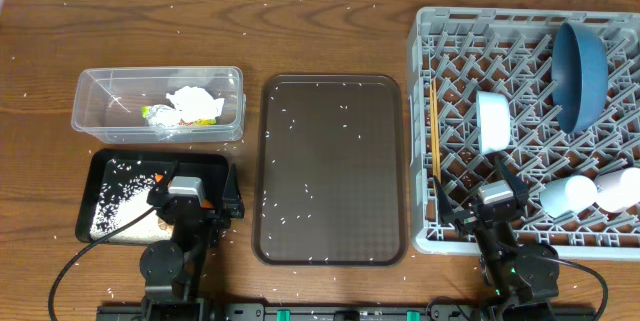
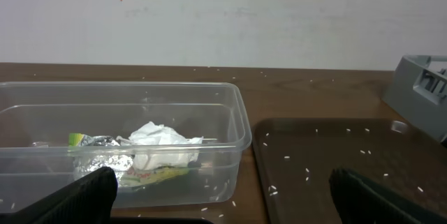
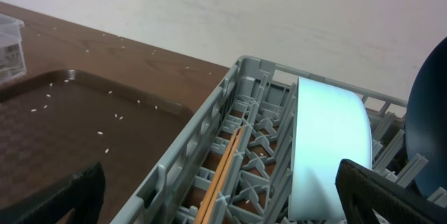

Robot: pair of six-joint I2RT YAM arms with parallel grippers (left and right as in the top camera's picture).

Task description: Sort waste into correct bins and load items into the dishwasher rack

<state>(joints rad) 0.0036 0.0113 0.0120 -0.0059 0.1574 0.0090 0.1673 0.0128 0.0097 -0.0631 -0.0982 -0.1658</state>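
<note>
Left hand (image 2: 223, 178): fingers spread wide with nothing between them; it hangs over the black tray (image 1: 215, 166) at the near-left corner of the bench (image 1: 330, 21)
Right hand (image 3: 222, 175): also wide and empty; over the near-left corner of the rack (image 1: 422, 161)
Rack: along the right edge; it holds the blue bowl (image 1: 580, 71) and white bowl (image 1: 492, 121) on edge, the chopsticks (image 1: 435, 131) lying along its left wall, and the small cups (image 1: 567, 194) on their sides near the front
Clear tub (image 1: 90, 111): toward the far-left corner; tissue (image 1: 195, 101) and wrapper (image 1: 165, 116) lie inside
Rice grains (image 1: 120, 196): a heap in the black tray; many more lie loose on the brown serving tray (image 1: 330, 161) at mid-bench and across the wood
Handling: the grains look tiny, light and hard, likely to slip from two fingers; I judge pinching them one by one hopeless
Where to hold: probably the serving tray's raised rim, which looks stiff; take a short edge and tip it toward the black tray
</note>
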